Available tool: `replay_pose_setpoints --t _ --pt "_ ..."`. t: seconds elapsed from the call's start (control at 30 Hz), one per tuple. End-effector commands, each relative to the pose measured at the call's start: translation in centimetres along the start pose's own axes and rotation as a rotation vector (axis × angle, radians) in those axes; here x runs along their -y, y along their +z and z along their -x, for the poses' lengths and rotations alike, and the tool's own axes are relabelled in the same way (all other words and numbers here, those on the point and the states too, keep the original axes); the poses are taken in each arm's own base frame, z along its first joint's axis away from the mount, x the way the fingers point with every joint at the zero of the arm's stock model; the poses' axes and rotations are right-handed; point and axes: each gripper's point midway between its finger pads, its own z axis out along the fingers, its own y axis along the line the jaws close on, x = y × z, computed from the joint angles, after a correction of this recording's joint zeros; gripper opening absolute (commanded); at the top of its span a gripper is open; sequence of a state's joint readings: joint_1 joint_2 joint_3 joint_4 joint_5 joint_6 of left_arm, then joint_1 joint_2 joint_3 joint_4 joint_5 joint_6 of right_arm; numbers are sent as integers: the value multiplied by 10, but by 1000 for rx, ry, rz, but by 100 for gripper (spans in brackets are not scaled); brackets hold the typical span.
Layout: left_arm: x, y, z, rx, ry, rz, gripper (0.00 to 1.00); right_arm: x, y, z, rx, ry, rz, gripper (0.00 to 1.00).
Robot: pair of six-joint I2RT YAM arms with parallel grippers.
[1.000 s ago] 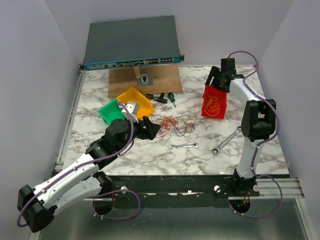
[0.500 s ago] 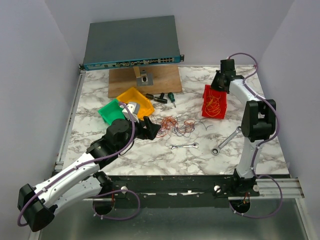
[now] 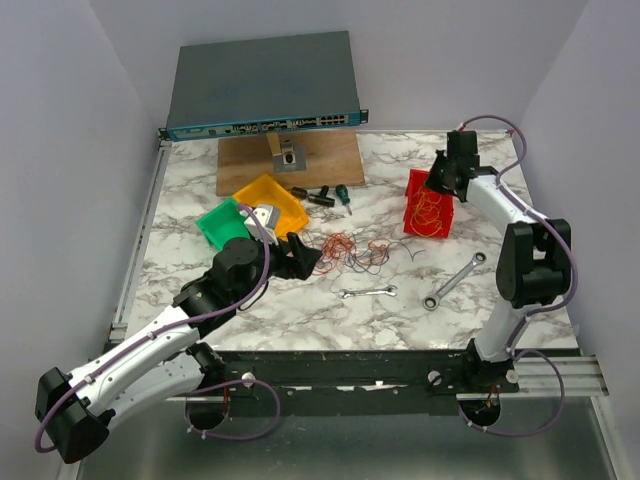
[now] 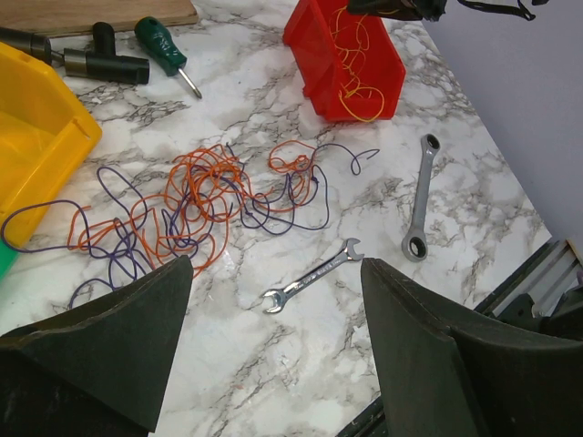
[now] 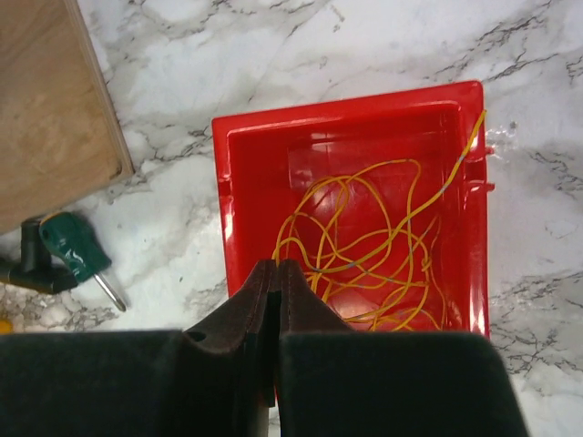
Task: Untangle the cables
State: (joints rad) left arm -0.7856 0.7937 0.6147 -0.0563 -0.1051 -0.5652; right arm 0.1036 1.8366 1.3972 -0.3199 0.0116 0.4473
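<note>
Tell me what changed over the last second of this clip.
The right hand went from open to shut above the red bin, with nothing visibly gripped, and its arm swung outward to the right. The yellow cables lie in the bin as before. Unchanged: the left hand, open beside the orange and purple tangle on the table.
</note>
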Motion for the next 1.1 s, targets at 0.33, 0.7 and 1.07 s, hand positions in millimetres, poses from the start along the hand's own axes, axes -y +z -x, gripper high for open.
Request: replay_pose_setpoints --t 0.33,0.7,1.07 --pt "6 -1 8 7 -6 -9 77 -28 -6 -39 -56 67 193 1" --pt "2 -4 7 3 4 12 77 29 31 -43 -3 124 -64 1" --pt "8 7 -9 -121 49 -8 81 43 40 -36 -45 20 -156 31"
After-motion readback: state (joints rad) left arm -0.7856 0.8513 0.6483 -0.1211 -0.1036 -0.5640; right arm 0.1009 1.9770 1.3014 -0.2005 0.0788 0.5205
